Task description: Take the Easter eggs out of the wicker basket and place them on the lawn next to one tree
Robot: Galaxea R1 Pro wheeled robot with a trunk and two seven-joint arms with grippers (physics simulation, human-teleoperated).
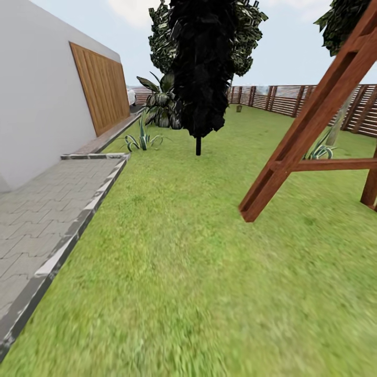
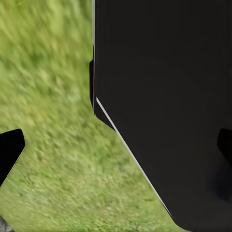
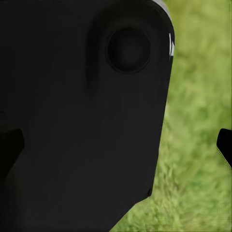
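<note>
The lawn [image 1: 188,272] stretches ahead of me as blurred green grass. The three Easter eggs can't be made out, and the wicker basket stands small and far off near the back fence. Behind the swing beam at the far right stands a tree with a pale trunk [image 1: 341,119]. In the left wrist view my left gripper [image 2: 116,150] hangs over grass beside a black robot panel [image 2: 164,96], its fingertips [image 2: 9,150] far apart with nothing between them. The right gripper [image 3: 116,145] stands the same way, its fingertips [image 3: 225,144] spread wide, in front of a black body part [image 3: 82,111].
A black-foliaged column tree [image 1: 201,68] on a thin stem stands mid-lawn ahead. The wooden swing frame [image 1: 309,125] slants down at the right. A paved path [image 1: 42,214] with a stone kerb and a white wall [image 1: 36,99] run along the left. A slatted fence [image 1: 293,99] closes the back.
</note>
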